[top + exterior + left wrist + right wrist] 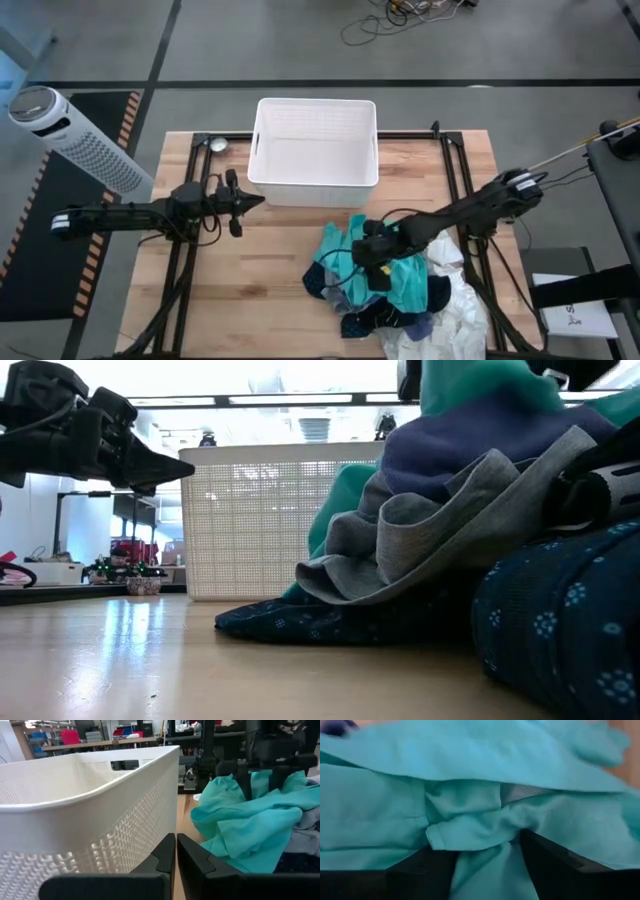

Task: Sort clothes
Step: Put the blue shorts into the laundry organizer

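- Our right claw (378, 262) was down on top of the clothes pile (400, 290), fingers spread with a fold of the teal shirt (480, 820) bunched between them. Looked like we were set to pinch it, but the fingers hadn't closed on the cloth, so we wouldn't call it held.
- The teal shirt sat on top of the heap, which is probably why we went for it first. Under and around the claw were a grey piece (450, 530), a purple one (470, 445), dark blue patterned stuff (560, 630) and white sheets (455, 315) off to the far side.
- Our left claw (258, 202) was pressed together with nothing in it, parked beside the front wall of the white basket (315, 150), well clear of the pile. Our guess: we kept it out of the way while the right one worked.
- The basket was past the right claw, across bare table (260, 290), with nothing in it that we could see.
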You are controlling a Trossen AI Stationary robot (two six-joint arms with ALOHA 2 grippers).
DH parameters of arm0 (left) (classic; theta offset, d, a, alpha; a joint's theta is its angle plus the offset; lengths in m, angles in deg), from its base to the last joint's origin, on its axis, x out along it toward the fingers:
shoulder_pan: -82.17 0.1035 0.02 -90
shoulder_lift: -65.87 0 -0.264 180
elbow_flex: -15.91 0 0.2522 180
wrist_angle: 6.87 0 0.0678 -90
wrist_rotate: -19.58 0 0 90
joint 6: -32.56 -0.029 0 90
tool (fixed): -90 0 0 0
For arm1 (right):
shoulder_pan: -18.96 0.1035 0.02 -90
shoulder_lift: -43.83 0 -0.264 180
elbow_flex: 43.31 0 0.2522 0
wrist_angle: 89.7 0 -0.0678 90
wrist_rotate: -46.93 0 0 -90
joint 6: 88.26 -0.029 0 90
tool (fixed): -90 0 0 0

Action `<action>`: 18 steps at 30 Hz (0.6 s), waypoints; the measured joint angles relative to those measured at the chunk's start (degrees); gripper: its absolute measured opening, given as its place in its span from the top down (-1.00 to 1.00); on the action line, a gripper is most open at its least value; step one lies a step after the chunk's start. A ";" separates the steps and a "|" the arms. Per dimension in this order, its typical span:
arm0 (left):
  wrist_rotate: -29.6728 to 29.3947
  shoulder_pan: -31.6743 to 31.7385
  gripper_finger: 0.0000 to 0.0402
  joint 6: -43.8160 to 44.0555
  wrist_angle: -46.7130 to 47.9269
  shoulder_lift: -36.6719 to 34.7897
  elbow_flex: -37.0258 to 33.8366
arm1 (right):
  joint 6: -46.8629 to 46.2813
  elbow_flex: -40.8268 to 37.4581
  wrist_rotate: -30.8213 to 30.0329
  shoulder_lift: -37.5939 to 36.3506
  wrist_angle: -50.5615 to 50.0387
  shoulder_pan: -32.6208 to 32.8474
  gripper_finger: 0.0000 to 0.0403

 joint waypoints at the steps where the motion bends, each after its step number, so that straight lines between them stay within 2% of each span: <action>1: 0.00 0.00 0.98 0.06 -0.03 0.08 0.00 | 0.01 0.50 0.00 0.90 -0.97 0.00 0.05; 4: 0.00 0.00 0.99 0.23 -0.03 0.39 0.00 | 0.63 2.28 -0.04 3.00 -3.68 0.00 0.26; 9: -0.02 0.00 0.99 0.51 -0.05 0.73 0.04 | 3.70 5.36 -0.69 3.80 -6.32 0.04 0.86; 10: -0.02 0.00 0.99 0.50 -0.08 0.73 0.04 | 4.22 6.10 -1.51 3.61 -6.87 0.18 0.92; 18: -0.04 0.00 0.99 0.68 -0.07 0.77 0.04 | 7.97 14.80 -5.79 1.12 -11.49 0.50 0.98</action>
